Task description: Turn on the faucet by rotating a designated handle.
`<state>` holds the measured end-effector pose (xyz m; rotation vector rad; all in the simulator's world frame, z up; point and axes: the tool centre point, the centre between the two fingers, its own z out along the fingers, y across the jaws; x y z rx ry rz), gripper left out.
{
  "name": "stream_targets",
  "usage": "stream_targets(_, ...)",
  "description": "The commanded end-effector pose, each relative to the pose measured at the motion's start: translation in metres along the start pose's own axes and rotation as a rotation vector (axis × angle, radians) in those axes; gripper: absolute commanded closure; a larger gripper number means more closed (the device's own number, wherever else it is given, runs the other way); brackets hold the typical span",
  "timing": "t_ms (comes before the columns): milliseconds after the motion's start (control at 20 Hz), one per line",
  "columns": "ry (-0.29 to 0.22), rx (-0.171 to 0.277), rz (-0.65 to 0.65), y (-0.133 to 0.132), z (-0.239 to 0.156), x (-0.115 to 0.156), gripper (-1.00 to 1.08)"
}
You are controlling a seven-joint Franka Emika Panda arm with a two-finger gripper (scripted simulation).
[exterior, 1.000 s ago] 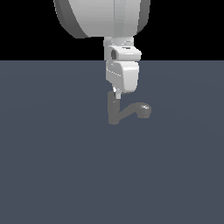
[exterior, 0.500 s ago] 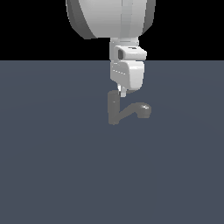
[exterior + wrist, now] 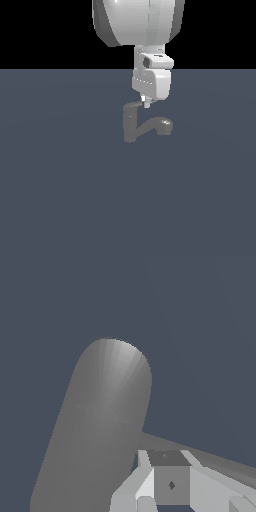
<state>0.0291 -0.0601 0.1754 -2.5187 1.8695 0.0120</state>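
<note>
The small grey faucet (image 3: 131, 126) stands upright in the exterior view, and its curved spout ends in a bulbous head (image 3: 165, 125) toward the exterior view's right. The handle (image 3: 135, 105) shows as a short dark stub at the post's top and only its far end is hidden by my gripper. My gripper (image 3: 146, 103) hangs just beside the post's top on the exterior view's right, with its fingers together and nothing between them. In the wrist view the post (image 3: 100, 426) fills much of the frame's left half. The thin handle (image 3: 165, 445) runs out from it behind my fingertips (image 3: 171, 483).
The faucet stands on a flat dark blue-grey floor (image 3: 65, 200) that fills the lower scene. The large white arm link (image 3: 135, 20) hangs above the faucet. No other objects are in view.
My gripper has moved toward the exterior view's right at about the same height, from over the post to its right side. The faucet looks unchanged.
</note>
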Motion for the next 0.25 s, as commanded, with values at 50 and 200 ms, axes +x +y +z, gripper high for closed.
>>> stream_targets(50, 0.009, 0.001, 0.042, 0.002, 0.002, 0.036, 1.08)
stream_targets(200, 0.009, 0.001, 0.046, 0.0, 0.002, 0.044, 1.08)
